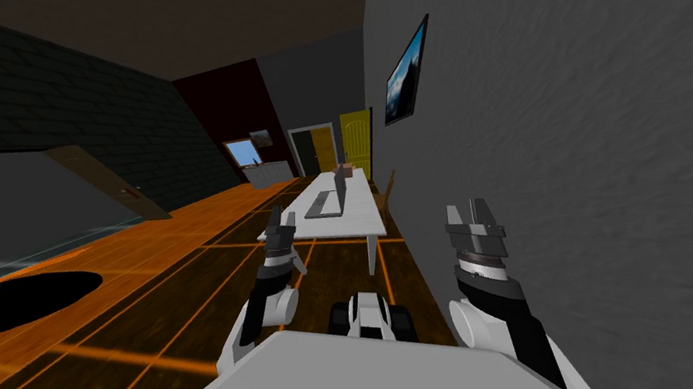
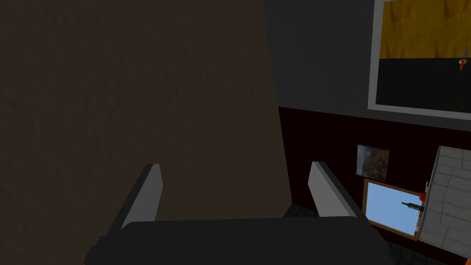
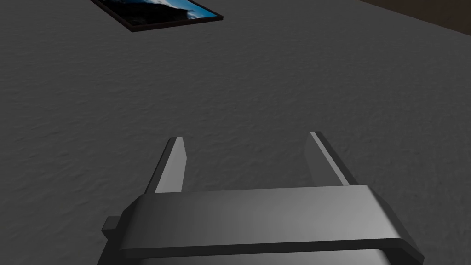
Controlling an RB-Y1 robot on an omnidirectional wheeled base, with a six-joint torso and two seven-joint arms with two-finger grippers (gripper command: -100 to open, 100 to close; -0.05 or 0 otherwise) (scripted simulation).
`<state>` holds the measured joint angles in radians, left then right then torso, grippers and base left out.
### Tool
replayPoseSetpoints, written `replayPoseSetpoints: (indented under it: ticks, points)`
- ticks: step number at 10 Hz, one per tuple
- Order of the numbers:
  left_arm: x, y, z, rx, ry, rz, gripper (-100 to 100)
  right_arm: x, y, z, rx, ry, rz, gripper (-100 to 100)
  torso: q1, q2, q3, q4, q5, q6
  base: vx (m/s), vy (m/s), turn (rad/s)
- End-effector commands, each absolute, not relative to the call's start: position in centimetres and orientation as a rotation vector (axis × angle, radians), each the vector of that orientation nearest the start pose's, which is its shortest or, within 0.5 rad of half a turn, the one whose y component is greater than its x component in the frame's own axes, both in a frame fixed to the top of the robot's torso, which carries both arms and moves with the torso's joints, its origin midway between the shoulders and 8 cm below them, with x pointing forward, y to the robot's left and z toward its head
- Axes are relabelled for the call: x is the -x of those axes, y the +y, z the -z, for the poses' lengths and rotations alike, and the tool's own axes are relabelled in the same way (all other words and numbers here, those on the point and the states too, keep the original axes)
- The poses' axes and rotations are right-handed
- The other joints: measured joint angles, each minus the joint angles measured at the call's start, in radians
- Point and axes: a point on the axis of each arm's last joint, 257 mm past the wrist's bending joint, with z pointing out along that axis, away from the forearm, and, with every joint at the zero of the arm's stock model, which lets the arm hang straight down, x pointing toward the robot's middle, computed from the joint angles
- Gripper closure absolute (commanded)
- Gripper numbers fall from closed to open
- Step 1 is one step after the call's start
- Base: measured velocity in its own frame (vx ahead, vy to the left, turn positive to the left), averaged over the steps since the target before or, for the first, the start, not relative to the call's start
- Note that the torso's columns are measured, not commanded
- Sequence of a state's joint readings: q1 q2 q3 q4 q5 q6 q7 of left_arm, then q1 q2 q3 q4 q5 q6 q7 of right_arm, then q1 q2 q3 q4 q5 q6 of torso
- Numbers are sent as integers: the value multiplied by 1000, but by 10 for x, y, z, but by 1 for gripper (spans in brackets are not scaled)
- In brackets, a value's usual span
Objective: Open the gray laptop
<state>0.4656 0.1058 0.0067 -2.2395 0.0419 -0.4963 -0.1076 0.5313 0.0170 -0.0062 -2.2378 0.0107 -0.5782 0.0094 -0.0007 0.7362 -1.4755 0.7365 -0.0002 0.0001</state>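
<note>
My left gripper [image 1: 283, 217] and right gripper [image 1: 466, 208] are held up in front of me, fingers spread, gripping nothing. The laptop [image 1: 329, 200] sits well ahead on a white table [image 1: 356, 220] beside the grey wall [image 1: 577, 135], its lid apparently raised.

It's dim all round. In the head view one bright patch is the orange floor [image 1: 137, 255] out to the left of my left claw [image 1: 283, 222], its seams glowing. The white table [image 1: 356, 218] ahead of both claws also catches light. The grey wall [image 1: 602, 132] beside my right claw [image 1: 474, 213] is dull and smears into streaks toward the frame edge, and the wide lens splays every wall. Past the left claw a window [image 2: 391, 209] shows bright blue, while the brown surface [image 2: 138, 92] there is murky. The right claw's body carries a soft sheen.
</note>
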Motion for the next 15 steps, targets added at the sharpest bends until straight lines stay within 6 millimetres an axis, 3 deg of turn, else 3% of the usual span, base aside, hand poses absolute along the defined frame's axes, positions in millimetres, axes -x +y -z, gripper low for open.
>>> replayPoseSetpoints:
  ticks: [1, 15]
  points:
    - [-367, 280, -12, 587, 769, 1207, -100, -336, -285, -11, -651, 600, -1271, 0, 0, 1, -1, 1, 0, 0, 34, -44, -87]
    - [-413, 320, 13, 692, 982, 1063, -100, -336, -285, -11, -651, 600, -1271, 0, 1, 2, 0, 1, 0, 0, 28, -31, -60]
